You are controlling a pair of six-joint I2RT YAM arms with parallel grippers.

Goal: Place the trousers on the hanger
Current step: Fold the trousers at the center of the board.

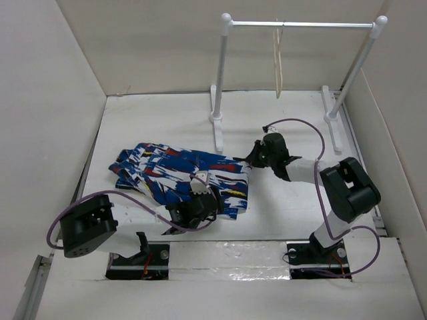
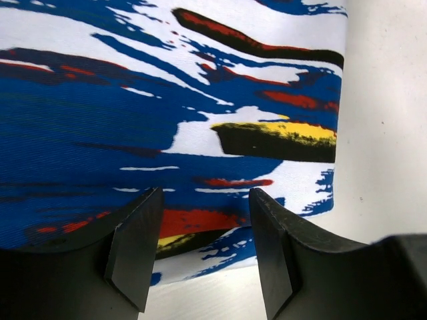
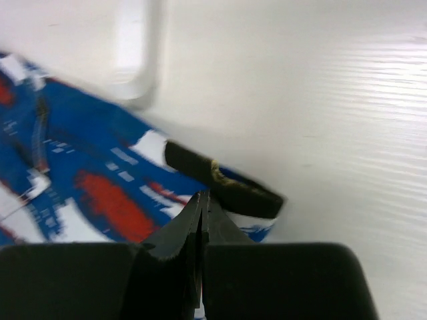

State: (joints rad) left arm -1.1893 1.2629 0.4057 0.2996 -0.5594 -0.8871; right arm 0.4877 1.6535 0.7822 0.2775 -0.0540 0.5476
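Folded trousers [image 1: 180,175] lie on tabletop [image 1: 287,203], ctr-left; hanger [image 1: 279,63] hangs on back rail [image 1: 320,25], well apart. Left gripper [image 2: 205,213] at near edge, fingers spread. Right gripper [image 3: 201,208] at right edge, fingers pressed together. Step: pickup, probably; next needs firm pinches.

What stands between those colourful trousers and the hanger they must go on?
Nothing visible blocks the way. Bare table lies between the trousers and the hanger, which hangs from the rail at the back. The stand's left post rises close beside that path.
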